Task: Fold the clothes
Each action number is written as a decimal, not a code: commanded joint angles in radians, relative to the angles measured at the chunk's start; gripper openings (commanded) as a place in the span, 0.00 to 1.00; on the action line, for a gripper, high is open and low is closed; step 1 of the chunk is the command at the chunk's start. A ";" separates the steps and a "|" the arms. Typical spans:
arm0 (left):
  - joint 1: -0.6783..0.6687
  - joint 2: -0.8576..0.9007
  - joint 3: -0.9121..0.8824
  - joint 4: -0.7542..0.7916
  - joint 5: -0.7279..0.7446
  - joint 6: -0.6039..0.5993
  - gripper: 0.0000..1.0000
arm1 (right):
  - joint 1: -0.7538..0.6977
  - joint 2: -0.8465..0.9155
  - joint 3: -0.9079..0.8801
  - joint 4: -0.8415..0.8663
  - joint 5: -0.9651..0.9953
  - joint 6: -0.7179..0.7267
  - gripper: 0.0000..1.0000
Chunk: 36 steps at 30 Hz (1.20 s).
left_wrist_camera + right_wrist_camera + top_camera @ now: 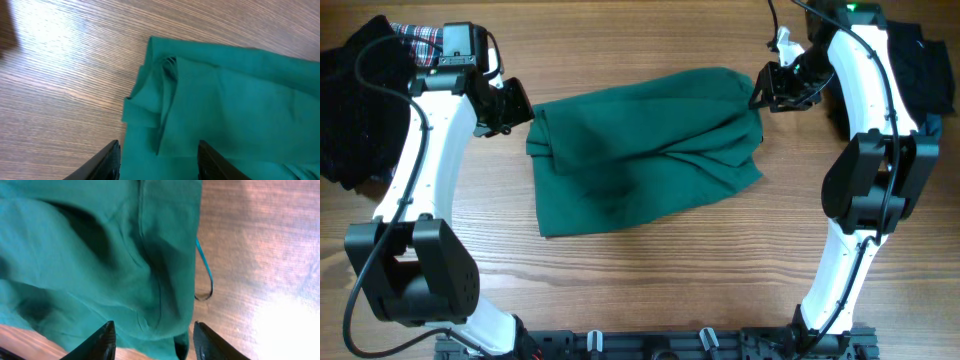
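- Clothes (645,150) lie rumpled at mid table (640,290).
- Left gripper (517,105) hovers at the left edge, jaws apart and empty.
- Right gripper (767,90) is likewise at the far right corner.
- Pinch what appear to be doubled layers and lift evenly.

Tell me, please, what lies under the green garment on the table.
Only the wooden table shows around the green garment, and a thin cord pokes out from its edge. Its own folded layers cover whatever lies beneath the middle.
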 commanded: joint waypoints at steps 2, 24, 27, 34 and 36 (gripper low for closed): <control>-0.034 0.024 0.004 -0.018 0.043 0.012 0.48 | 0.022 -0.007 -0.006 0.033 -0.043 -0.031 0.58; -0.109 0.181 -0.229 0.245 -0.002 -0.061 0.39 | 0.042 -0.007 -0.006 0.089 -0.043 -0.032 0.58; -0.108 0.191 -0.256 0.273 -0.066 -0.074 0.40 | 0.042 -0.007 -0.006 0.089 -0.043 -0.032 0.59; -0.108 0.191 -0.261 0.335 -0.069 -0.075 0.38 | 0.042 -0.007 -0.006 0.089 -0.051 -0.029 0.59; -0.108 0.191 -0.261 0.350 -0.058 -0.076 0.31 | 0.042 -0.007 -0.006 0.089 -0.051 -0.029 0.59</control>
